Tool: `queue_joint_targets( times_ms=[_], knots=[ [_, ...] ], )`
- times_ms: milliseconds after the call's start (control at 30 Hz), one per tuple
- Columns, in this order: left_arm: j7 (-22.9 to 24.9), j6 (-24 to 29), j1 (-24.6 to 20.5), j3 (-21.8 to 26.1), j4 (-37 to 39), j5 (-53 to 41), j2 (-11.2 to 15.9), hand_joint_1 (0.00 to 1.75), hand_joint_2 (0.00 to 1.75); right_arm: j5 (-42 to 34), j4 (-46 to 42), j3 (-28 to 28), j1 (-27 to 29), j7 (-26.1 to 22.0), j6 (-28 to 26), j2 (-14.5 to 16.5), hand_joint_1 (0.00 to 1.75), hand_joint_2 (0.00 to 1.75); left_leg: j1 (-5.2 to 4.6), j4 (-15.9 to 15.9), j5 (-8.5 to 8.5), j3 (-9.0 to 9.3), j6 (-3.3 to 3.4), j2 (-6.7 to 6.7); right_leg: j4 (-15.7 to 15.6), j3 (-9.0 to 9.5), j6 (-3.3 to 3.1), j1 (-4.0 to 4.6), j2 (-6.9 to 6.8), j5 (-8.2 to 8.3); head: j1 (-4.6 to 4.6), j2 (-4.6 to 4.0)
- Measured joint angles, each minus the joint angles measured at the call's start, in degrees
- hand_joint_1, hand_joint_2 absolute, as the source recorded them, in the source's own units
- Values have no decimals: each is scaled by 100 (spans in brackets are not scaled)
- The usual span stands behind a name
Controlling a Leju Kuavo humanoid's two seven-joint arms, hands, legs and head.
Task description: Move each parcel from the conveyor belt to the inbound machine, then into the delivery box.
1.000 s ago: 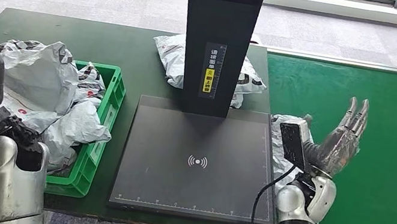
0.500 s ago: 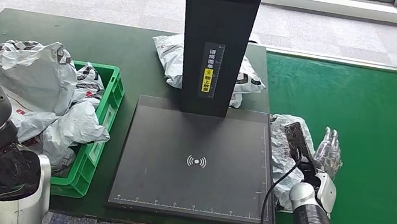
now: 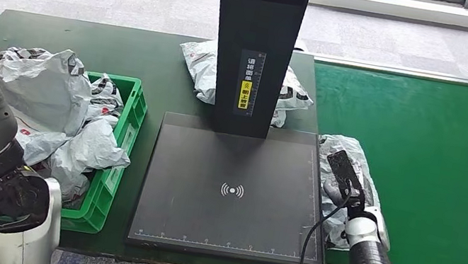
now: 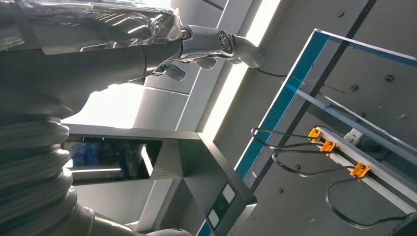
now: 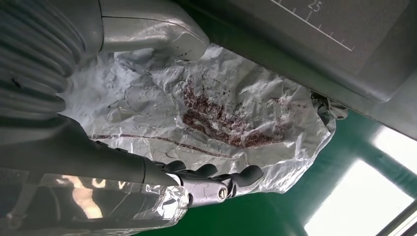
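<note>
Right hand (image 5: 98, 123) has dropped from its raised, spread pose a second ago onto the parcel (image 3: 344, 166) at the conveyor belt (image 3: 440, 166) edge; left arm has swung up, so the left hand (image 4: 123, 54) now sits at the head view's 9 o'clock edge instead of over the crate.

Right wrist view: thumb on one side of the crumpled grey parcel, dark fingers (image 5: 216, 179) curled round its far edge, wrapped on the bag. Parcel lies flat on the green belt, close beside the scanner base. Cannot tell whether the grip has fully closed.

Left hand: left wrist view looks up at ceiling and window, fingers (image 4: 206, 54) slightly curled and apart, nothing in them.

Head view layout:
- Inbound machine (image 3: 232, 189): dark flat plate with a wireless mark at centre, black upright column at its 12 o'clock edge, on the dark green table (image 3: 74, 41).
- Held parcel: just beside the plate at its 3 o'clock edge, right wrist camera and cable over it.
- Second grey parcel (image 3: 203, 66) on the table behind the column, at 12 o'clock from the plate.
- Green delivery box (image 3: 119, 156) at 9 o'clock from the plate, heaped with grey bags (image 3: 57, 99) spilling over its rim.
- Belt fills the 3 o'clock side of the view.
</note>
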Motion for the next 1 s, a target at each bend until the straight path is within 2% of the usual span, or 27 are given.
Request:
queue_joint_targets(
  times_ms=[200,400,567,1000],
  knots=[
    [1,-16,-15,0,26,-15,0,0,175,47,86,-3,-34,133,88,-18,0,175,0,0,0,0,0,0,0,0,0,1,0,0,1,0],
    [95,-45,-76,0,53,-66,0,0,175,820,262,35,-48,1583,87,-61,0,175,0,0,0,-1,0,-2,0,1,0,0,-2,0,2,0],
    [181,7,-82,0,44,-111,0,0,175,1248,335,171,-45,2341,-203,-87,0,175,0,0,0,0,0,-3,0,1,0,0,-1,0,1,0],
    [227,72,-66,0,-7,-114,0,0,175,1463,335,244,-32,2610,-441,-122,0,175,0,0,0,0,1,-4,0,1,0,0,-2,0,1,0]
  ],
)
